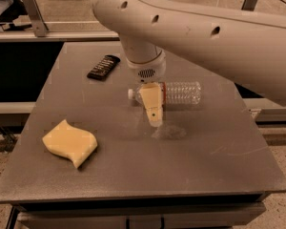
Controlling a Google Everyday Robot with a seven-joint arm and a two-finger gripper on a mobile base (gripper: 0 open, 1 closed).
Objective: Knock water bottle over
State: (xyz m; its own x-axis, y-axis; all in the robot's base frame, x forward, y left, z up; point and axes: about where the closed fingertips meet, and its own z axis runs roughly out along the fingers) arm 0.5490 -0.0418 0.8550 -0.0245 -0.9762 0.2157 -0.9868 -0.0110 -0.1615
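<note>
The water bottle [181, 92] is lying on its side near the middle of the table [205, 166], cap pointing to nine o'clock, so the knocking over is looking done. The gripper [154, 113] is hanging at the bottle's seven o'clock, hiding its label end and perhaps touching it. Whether the gripper is apart or together, I cannot tell.

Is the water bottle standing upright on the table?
No: the water bottle lies on its side on the table, cap pointing left, with the gripper hanging just in front of its neck end.
</note>
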